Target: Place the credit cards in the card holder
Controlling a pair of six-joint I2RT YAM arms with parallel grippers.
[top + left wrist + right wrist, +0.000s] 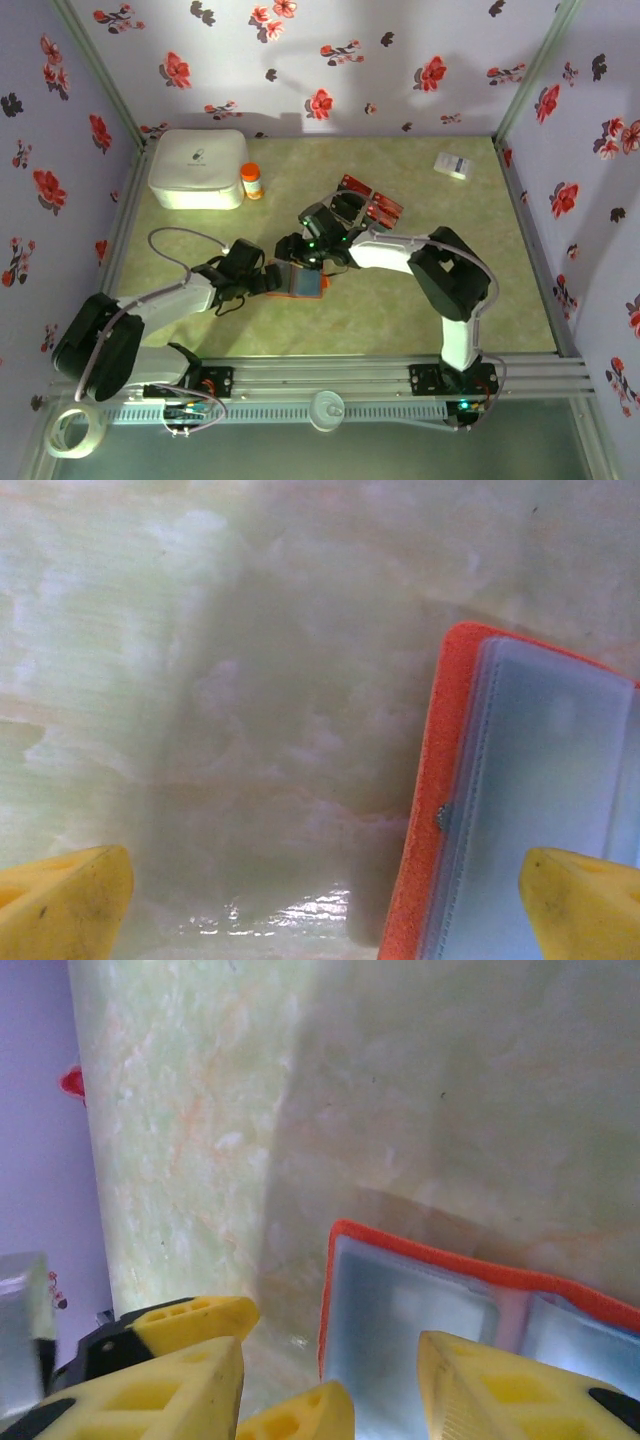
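The card holder point(307, 284) lies open on the table in front of the arms, orange-red outside and bluish-grey inside. My left gripper point(272, 280) is at its left edge, open wide. In the left wrist view one of its fingers point(62, 905) is over bare table and the other is over the card holder point(540, 770). My right gripper point(298, 256) hovers at the holder's far side, its jaws apart with nothing between them. Below it lies the card holder point(410, 1310). Red credit cards point(370, 198) lie together behind the right wrist.
A white lidded box point(197, 168) and a small orange bottle point(251, 180) stand at the back left. A white slip point(453, 166) lies at the back right. Floral walls close off three sides. A roll of tape point(75, 430) sits off the table's near left corner.
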